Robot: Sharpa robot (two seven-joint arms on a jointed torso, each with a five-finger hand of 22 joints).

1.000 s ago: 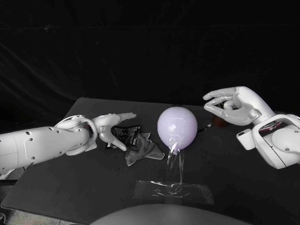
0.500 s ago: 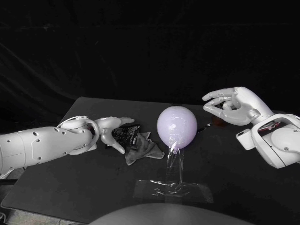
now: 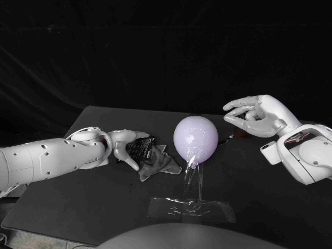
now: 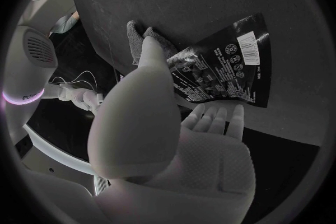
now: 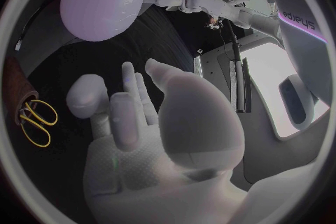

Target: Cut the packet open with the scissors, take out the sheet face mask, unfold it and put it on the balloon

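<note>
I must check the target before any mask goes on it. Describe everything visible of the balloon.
The balloon is pale lilac, egg-shaped, smooth and glossy, like inflated rubber. It stands upright, tapered end down, on a clear stem that rises from a clear taped sheet on the black table. It is near the table's middle, between the left hand and the right hand, and neither hand touches it. Its surface is bare, with no mask on it.

White left arm (image 3: 39, 161) shows dark screws; right arm (image 3: 312, 155) a reddish label at eleven o'clock; left hand (image 3: 125, 145), right hand (image 3: 259, 116) white.
</note>
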